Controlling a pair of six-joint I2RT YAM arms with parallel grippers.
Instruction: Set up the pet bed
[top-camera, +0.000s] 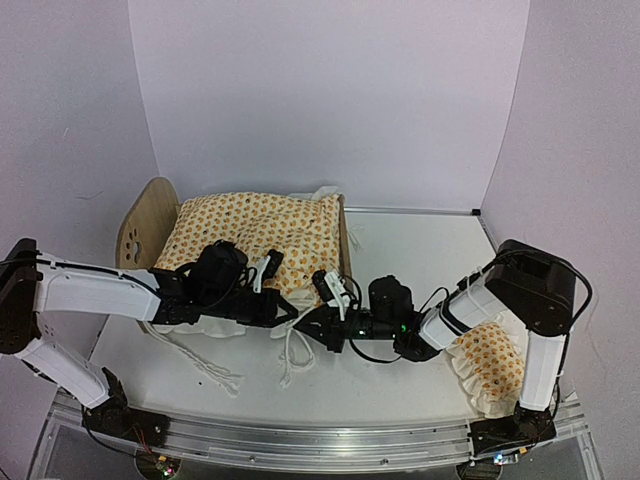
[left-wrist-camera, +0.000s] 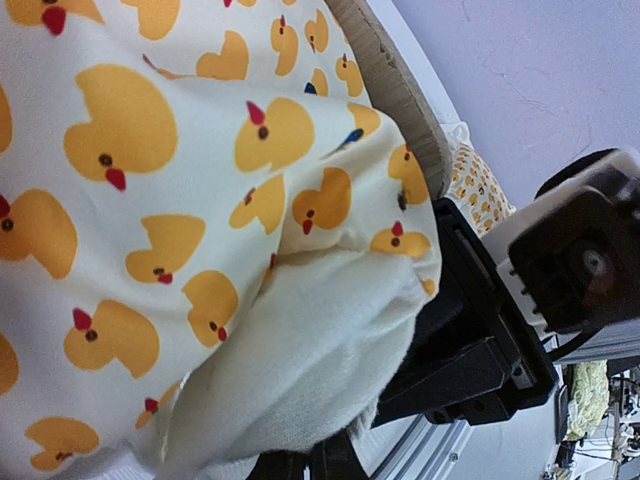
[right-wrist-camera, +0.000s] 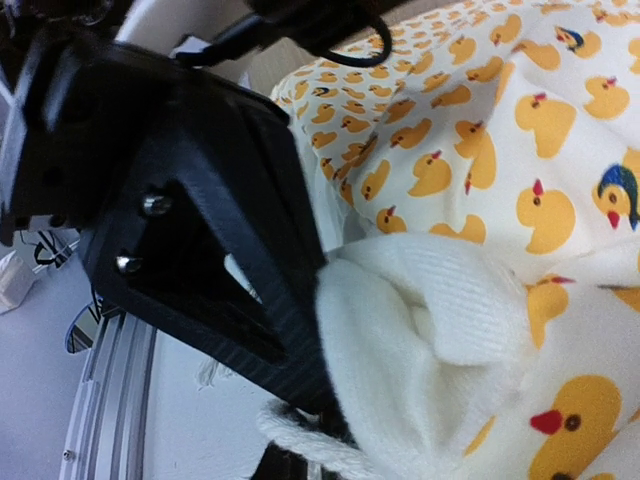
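Yellow-duck quilt (top-camera: 250, 225) | left hand (top-camera: 290, 315), right hand (top-camera: 308, 326) clench white cord | pet bed (top-camera: 145, 225) paw-cutouts: top view only

We record top view evenly, diffusely lit; walls (top-camera: 330, 90) carry lilac cast. Soft shadows under arms (top-camera: 100, 290) on counter (top-camera: 400, 385). Slight bowing toward frame edges. Left wrist view bright; quilt (left-wrist-camera: 150, 220) close to lens, mildly soft; pet bed (left-wrist-camera: 400, 95) edge behind blurred. Right wrist view: dark foreground at left out of focus, quilt's white backing nearly overexposed.
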